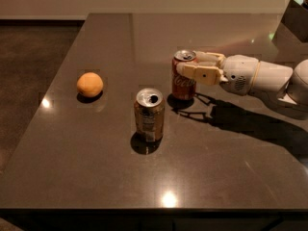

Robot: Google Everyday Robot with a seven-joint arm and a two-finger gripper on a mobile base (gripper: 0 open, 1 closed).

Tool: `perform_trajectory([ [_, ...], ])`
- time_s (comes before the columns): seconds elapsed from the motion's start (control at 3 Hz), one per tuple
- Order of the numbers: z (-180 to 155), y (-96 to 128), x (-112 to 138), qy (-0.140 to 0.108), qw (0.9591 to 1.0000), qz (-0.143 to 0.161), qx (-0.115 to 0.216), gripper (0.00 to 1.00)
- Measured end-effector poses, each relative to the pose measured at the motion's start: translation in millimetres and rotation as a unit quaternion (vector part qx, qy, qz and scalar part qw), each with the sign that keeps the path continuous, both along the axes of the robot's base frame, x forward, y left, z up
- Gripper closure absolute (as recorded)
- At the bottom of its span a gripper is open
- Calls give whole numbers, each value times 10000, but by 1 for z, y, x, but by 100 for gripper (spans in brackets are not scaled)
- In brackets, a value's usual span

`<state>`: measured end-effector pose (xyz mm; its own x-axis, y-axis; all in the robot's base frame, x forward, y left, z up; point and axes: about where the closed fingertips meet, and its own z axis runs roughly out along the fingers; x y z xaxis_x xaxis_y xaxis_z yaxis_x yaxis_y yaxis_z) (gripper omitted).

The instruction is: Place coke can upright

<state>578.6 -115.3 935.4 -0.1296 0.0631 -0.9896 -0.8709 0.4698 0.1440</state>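
Observation:
The red coke can point(183, 81) stands upright on the dark table point(231, 167), right of centre. My gripper point(189, 62) reaches in from the right. Its cream fingers point(198, 73) sit on either side of the can's upper half and are opening. The can's base looks to be resting on the table top, and its silver top shows.
A brownish-gold can point(148, 114) stands upright just front-left of the coke can. An orange point(90, 84) lies further left. The table's left edge drops to a dark floor point(29, 71). My white arm point(269, 78) stretches over the table's right side.

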Motion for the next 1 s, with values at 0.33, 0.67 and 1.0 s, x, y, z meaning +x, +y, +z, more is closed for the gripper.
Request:
perform_trajectory([
  [0.33, 1, 3, 0, -4, 10000, 22, 0, 12],
  [0.67, 1, 5, 0, -9, 10000, 44, -1, 0],
  [1.0, 1, 5, 0, -9, 10000, 44, -1, 0],
])
